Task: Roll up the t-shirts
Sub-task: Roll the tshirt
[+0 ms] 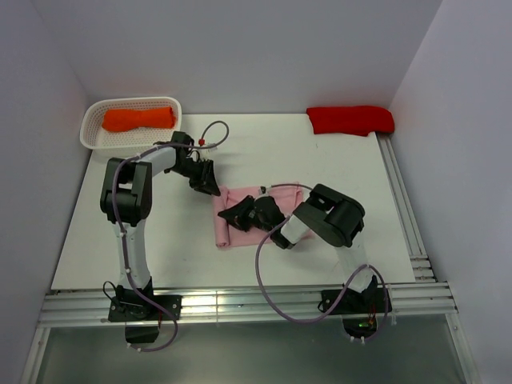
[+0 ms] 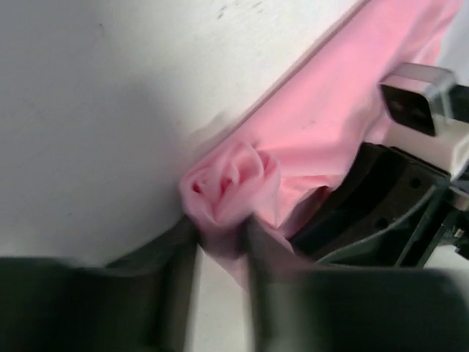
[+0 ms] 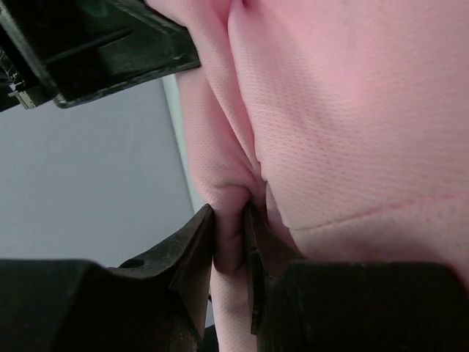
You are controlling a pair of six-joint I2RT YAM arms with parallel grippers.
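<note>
Pink t-shirt (image 1: 226, 234) lies between our two claws; our left claw (image 2: 220, 235) is clamped on its rolled end, which bulges just ahead of the fingertips; our right claw (image 3: 231, 220) pinches a fold, with cloth spreading beyond it.

Left jaws blurred; pink t-shirt (image 3: 352, 110) cut off by edges.
</note>
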